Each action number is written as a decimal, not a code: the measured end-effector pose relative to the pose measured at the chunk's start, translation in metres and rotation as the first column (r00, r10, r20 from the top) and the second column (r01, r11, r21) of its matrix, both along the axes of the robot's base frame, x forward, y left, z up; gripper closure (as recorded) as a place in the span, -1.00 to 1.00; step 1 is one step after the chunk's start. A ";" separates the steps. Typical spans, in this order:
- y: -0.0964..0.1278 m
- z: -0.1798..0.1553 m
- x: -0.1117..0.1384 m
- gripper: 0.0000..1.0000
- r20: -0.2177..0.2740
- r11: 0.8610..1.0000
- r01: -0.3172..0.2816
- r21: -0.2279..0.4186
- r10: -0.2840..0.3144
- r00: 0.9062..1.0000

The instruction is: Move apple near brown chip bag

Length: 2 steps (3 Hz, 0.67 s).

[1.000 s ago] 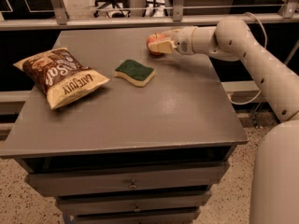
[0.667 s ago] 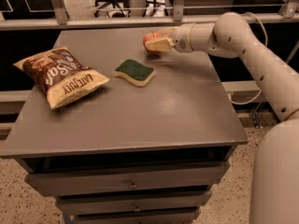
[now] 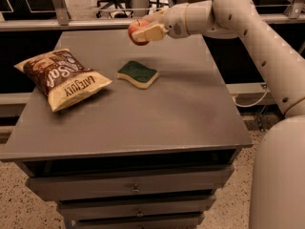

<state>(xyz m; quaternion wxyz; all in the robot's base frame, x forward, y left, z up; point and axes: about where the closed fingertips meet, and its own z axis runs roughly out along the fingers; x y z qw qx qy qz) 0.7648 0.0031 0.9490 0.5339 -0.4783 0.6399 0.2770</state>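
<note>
My gripper (image 3: pixel 143 31) is shut on the apple (image 3: pixel 137 29), a small round red-orange fruit, and holds it in the air above the far middle of the grey table (image 3: pixel 157 118). The brown chip bag (image 3: pixel 62 78) lies on the left side of the table, dark brown with white lettering and a cream-yellow end pointing to the front right. The apple is well to the right of and behind the bag. My white arm reaches in from the right.
A green-and-yellow sponge (image 3: pixel 138 74) lies on the table between the bag and the gripper, below the apple. Drawers (image 3: pixel 136 189) sit under the tabletop. A railing and an office chair stand behind the table.
My gripper has carried the apple to the left, from beyond the sponge's right side to above the sponge's far side. The bag and sponge have not moved.
</note>
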 end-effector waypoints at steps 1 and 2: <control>0.030 0.002 -0.013 1.00 0.013 0.995 -0.096 -0.027 0.097 0.995; 0.070 -0.020 -0.015 1.00 -0.009 0.981 -0.182 -0.071 0.182 0.983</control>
